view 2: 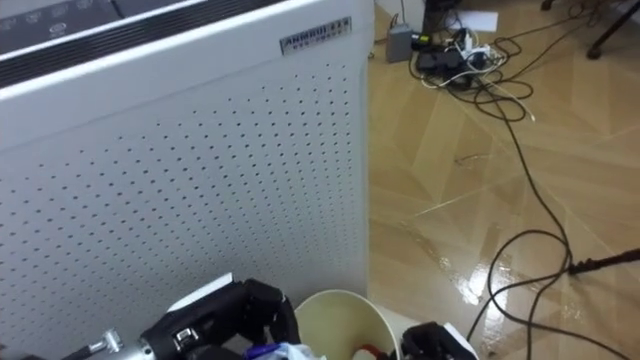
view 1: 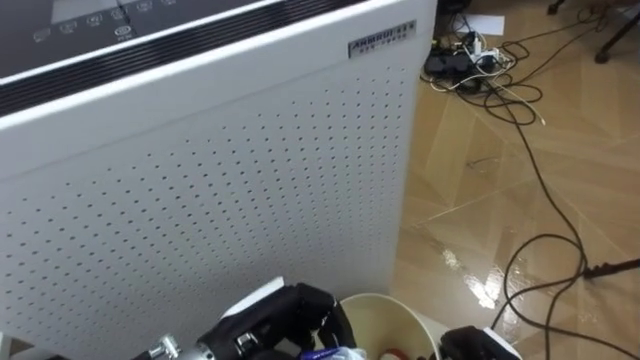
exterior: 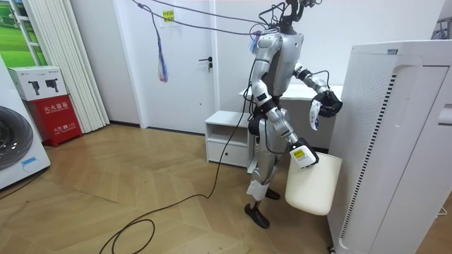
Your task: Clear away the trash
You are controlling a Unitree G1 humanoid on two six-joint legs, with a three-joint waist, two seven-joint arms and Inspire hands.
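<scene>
Blue-white crumpled garbage (view 1: 338, 353) over cream bin (view 1: 385, 320)

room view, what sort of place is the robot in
Likely a home-style test room, part laundry or utility space: a washing machine, a tall white perforated appliance, a door and wood floor.

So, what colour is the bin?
The bin is plain cream; the room view shows it best.

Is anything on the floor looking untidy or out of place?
Yes: a tangle of cables lies loose on the wooden floor beyond the white appliance, with a white sheet near it. Nothing looks spilled.
</scene>
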